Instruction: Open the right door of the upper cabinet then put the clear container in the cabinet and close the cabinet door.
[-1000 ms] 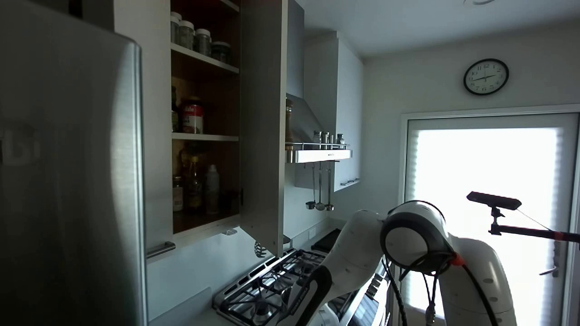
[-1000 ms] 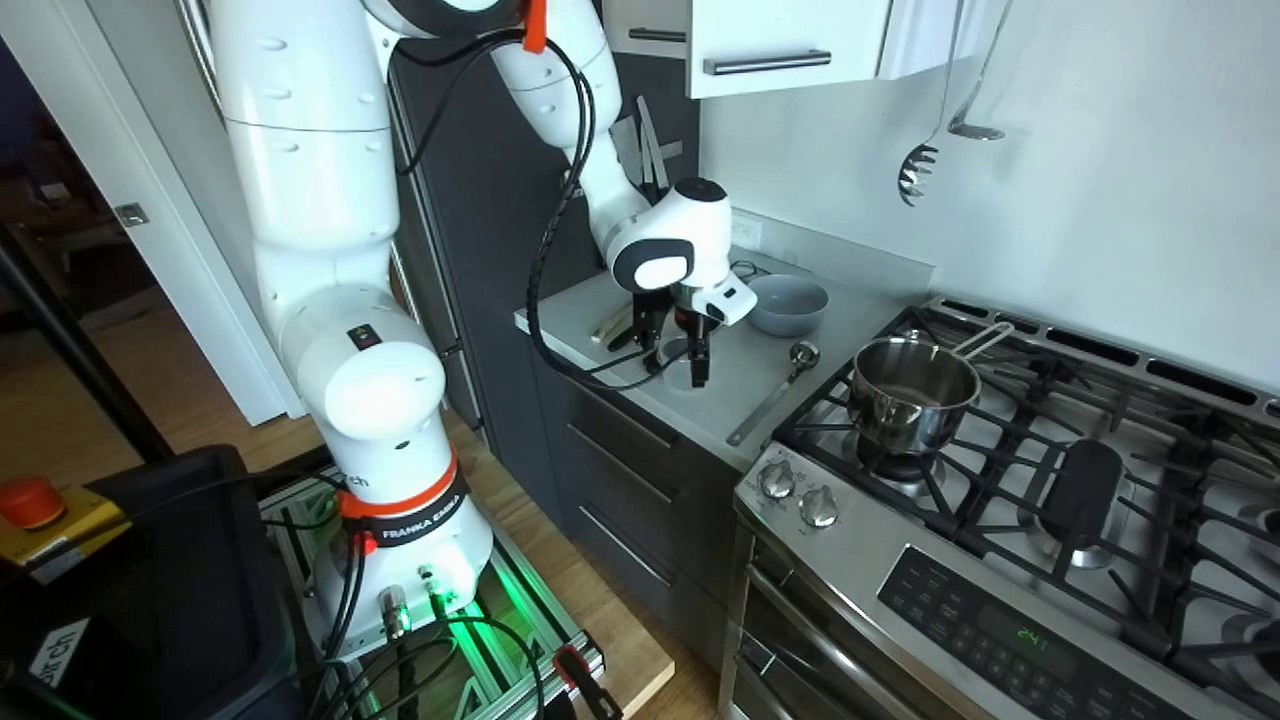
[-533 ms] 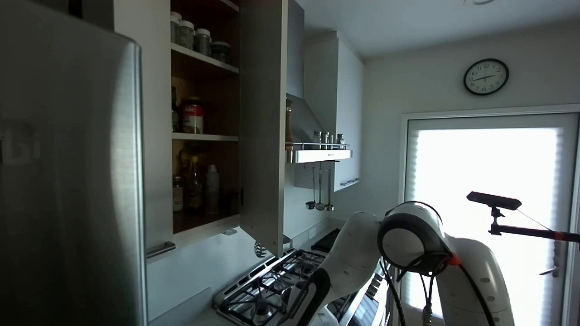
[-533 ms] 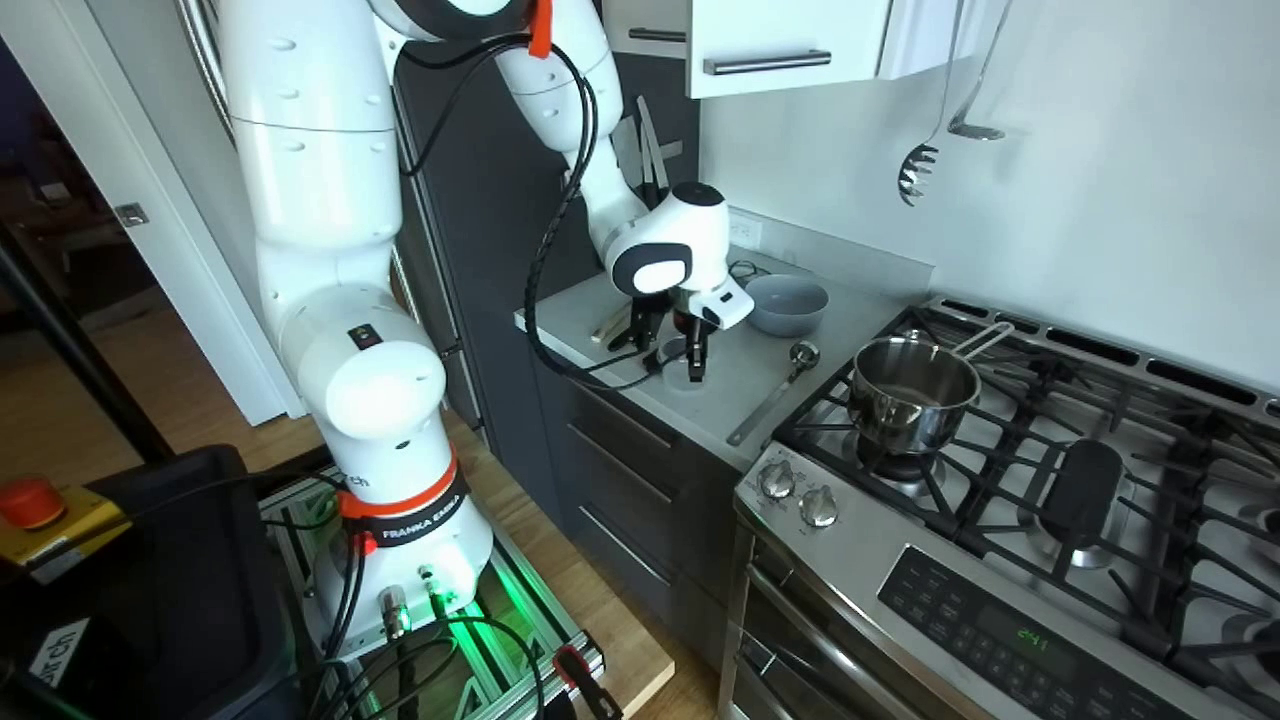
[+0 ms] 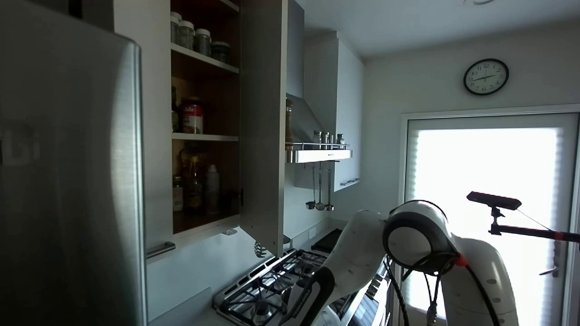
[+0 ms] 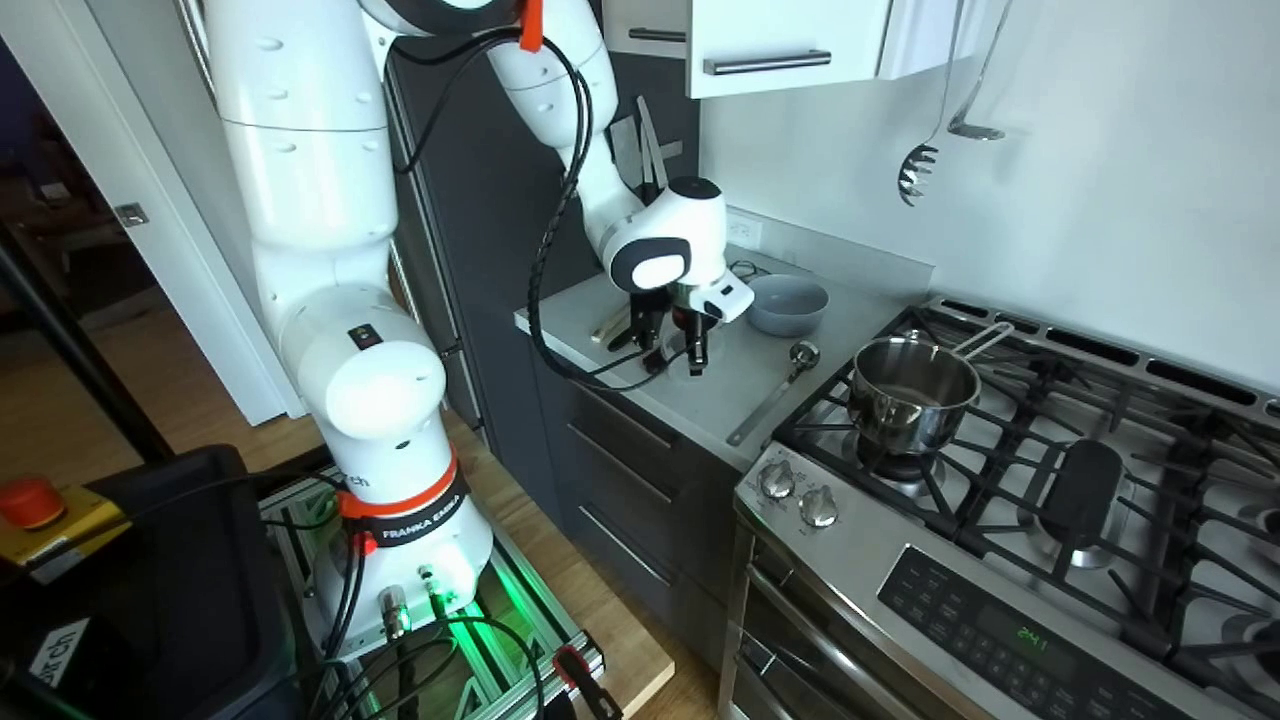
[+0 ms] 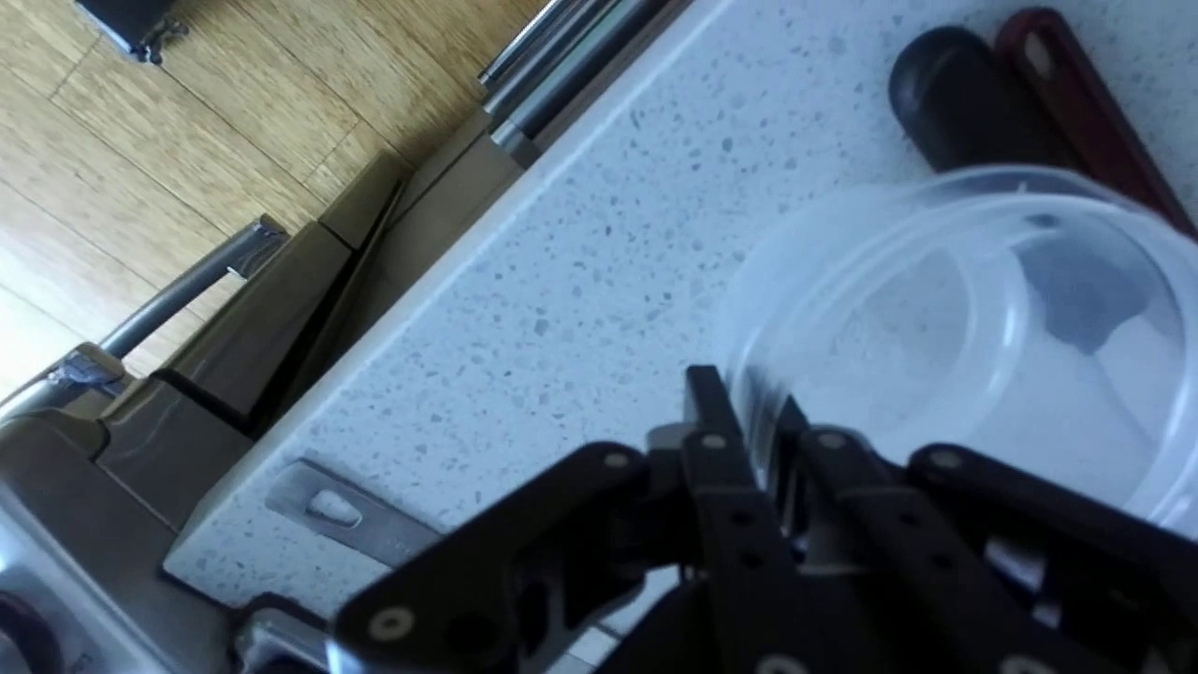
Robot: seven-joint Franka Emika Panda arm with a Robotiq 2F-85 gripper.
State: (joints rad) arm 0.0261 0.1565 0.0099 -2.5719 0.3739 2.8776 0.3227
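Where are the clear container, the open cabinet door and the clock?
Clear container (image 7: 964, 348): in the wrist view, its bottom.
Open cabinet door (image 5: 262, 129): in an exterior view, its inner face.
Clock (image 5: 486, 77): in an exterior view, its dial.

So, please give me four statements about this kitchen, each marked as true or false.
1. The pale grey-white right door of the tall upper cabinet is open. True.
2. The round clear plastic container stands inside that cabinet. False: it is on or just above the speckled pale counter, its wall gripped by the black end effector.
3. The shiny steel saucepan is on the black-grated stove. True.
4. The round grey bowl sits in the saucepan. False: it is on the counter.
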